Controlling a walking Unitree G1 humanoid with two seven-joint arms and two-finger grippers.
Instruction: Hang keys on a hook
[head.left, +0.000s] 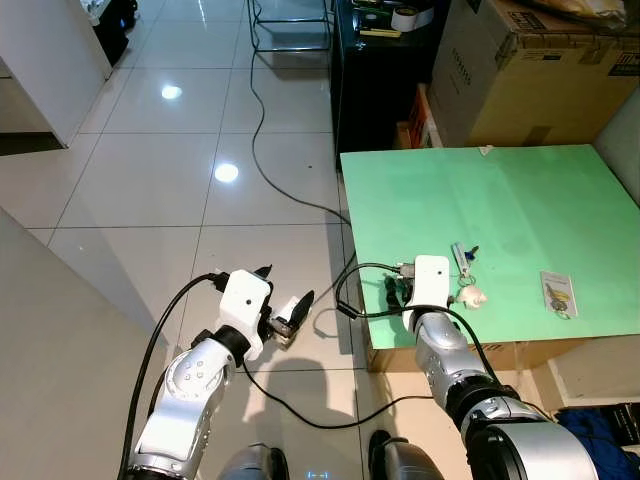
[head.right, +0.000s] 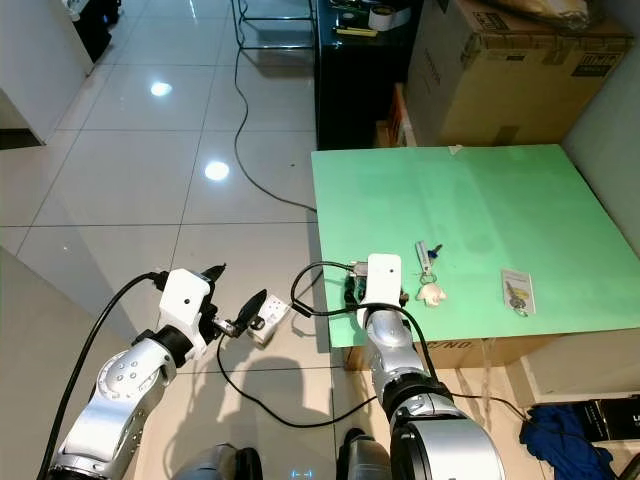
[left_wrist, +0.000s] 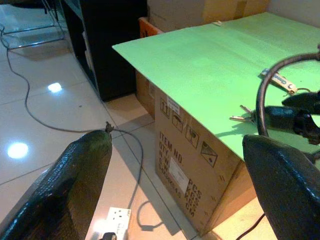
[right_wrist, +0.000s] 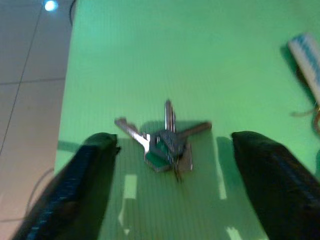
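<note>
Glossy white floor tiles (head.left: 170, 160) run up to a green tabletop (head.left: 520, 200), the top of a cardboard box (left_wrist: 192, 165) with "ITEM NO" printed on its side. The right arm reaches forward over the near edge, wrist low, and the right gripper (right_wrist: 175, 150) has its fingers spread wide on either side of the keys (right_wrist: 165, 140) without touching them. The keys, a small silver bunch fanned out flat with a green tag, lie near that edge. To their right lie a white charm (head.left: 472, 296) and a card (head.left: 558, 292). The left arm is bent over the floor beside the box, left gripper (head.left: 283, 300) released and empty, above a power strip (head.right: 266, 320).
</note>
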